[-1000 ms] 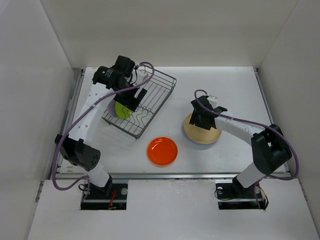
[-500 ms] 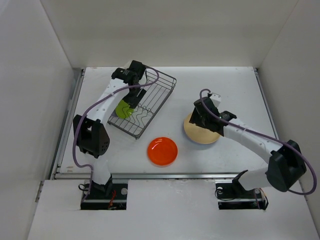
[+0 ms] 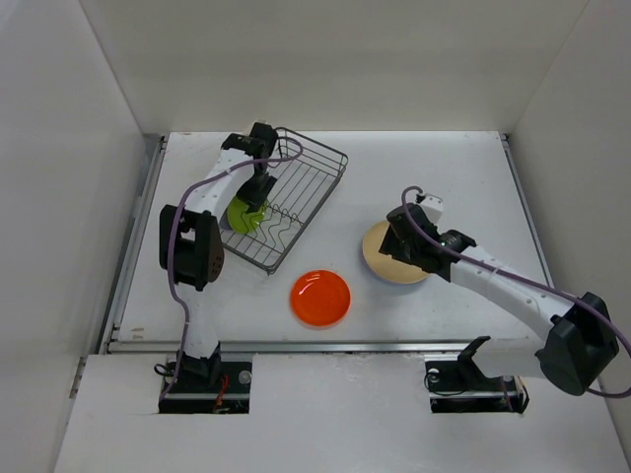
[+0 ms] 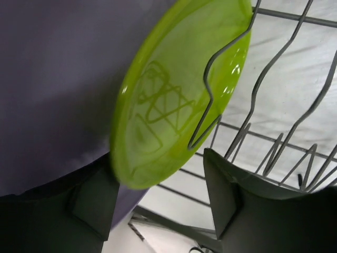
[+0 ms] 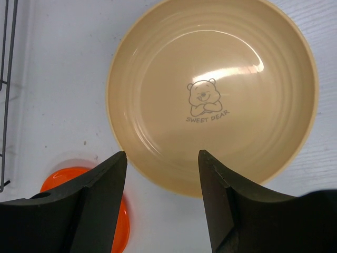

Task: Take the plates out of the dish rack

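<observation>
Dish rack [image 3: 312,175], two plates [image 4: 174,105] inside, lime [image 3: 244,214], lavender [image 4: 52,79], two on table [image 3: 454,168], tan [image 5: 210,95], red-orange [image 3: 320,298]

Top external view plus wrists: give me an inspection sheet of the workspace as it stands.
Surface: white table, no marks seen.
Job's things: dish rack holds lime green plate and lavender plate on edge; red-orange plate and tan plate lie flat on the table.
Clutter: nothing seen.
Grippers: left gripper open, straddling the lime green plate's rim; right gripper open above the tan plate.
Cables: purple cable along each arm, no snag seen.
Surroundings: white walls on three sides.
</observation>
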Controlling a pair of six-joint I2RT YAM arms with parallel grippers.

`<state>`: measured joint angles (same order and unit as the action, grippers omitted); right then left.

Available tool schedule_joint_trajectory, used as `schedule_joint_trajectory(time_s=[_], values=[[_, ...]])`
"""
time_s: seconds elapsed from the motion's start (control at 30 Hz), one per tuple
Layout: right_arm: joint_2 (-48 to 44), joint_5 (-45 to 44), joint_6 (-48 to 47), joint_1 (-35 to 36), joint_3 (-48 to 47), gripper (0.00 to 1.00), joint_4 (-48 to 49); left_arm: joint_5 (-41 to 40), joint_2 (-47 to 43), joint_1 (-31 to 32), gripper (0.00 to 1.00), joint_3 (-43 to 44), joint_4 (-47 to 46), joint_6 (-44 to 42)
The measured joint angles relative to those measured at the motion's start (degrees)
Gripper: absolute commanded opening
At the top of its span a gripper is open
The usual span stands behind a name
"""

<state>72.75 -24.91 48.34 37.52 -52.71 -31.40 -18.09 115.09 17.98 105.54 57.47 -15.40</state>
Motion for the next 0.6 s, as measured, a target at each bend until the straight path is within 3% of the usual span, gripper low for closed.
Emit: schedule_joint_trajectory(time_s=[0.03, 0.07, 0.2, 0.6], values=[[-0.2, 0.0, 0.1, 0.1, 0.1, 0.62, -0.3, 0.8, 0.7, -0.4, 0.48, 0.1, 0.0, 0.0], [-0.4, 0.0, 0.2, 0.1, 0.1, 0.62, -0.5, 0.9, 1.3, -0.7, 0.34, 0.3, 0.2, -0.2], [-1.0, -0.1, 0.5, 0.1, 0.1, 0.62, -0.9, 3.1, 1.4, -2.3, 0.0, 2.2, 1.2, 0.6], [-1.7, -0.3, 1.4, 2.8, 0.0, 0.62, -3.3, 6.1, 0.0, -2.6, 0.0, 10.0, 7.4, 0.9]])
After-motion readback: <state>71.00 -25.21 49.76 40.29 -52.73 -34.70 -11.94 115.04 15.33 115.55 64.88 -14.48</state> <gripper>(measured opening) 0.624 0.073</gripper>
